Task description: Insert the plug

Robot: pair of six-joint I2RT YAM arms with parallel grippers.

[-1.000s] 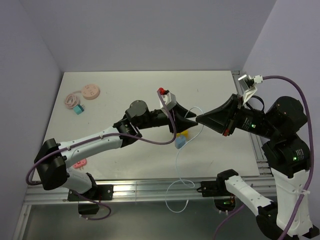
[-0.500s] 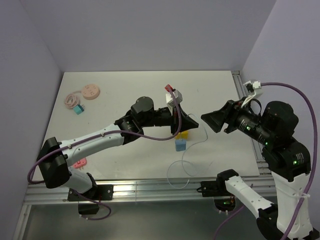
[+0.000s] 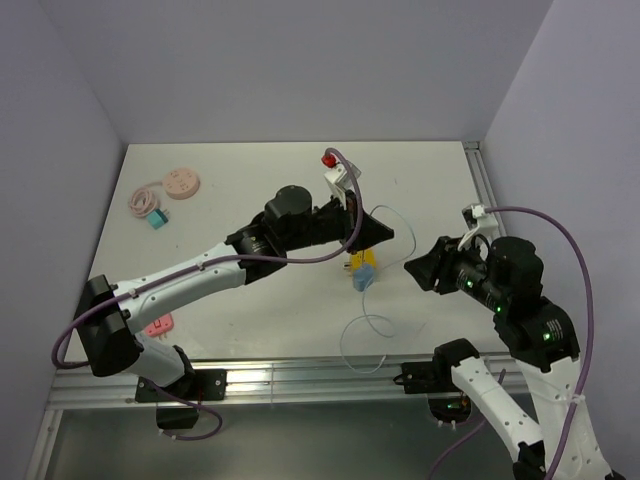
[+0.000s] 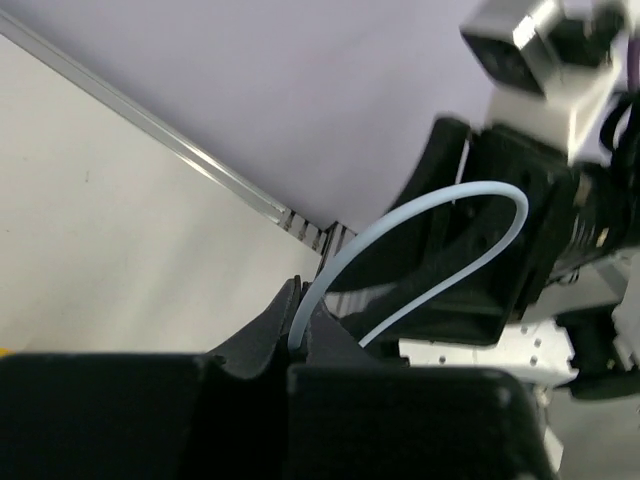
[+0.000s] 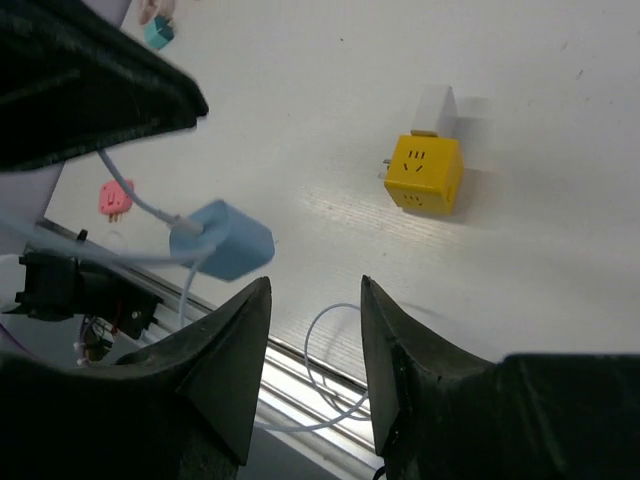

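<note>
- Blue plastic plug (image 5: 222, 240) on thin pale cable (image 4: 440, 215): I see it dangling by the cable, near the yellow cube socket (image 5: 427, 172) on the white table (image 3: 250, 180)
- Left gripper (image 4: 300, 310): clamped on the cable, well above the plug
- Right gripper (image 5: 315, 285): fingers apart, I see nothing between them

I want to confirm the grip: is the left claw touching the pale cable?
Touching. In the left wrist view the pale cable comes out from between the left claw's shut fingertips, pinched there.
</note>
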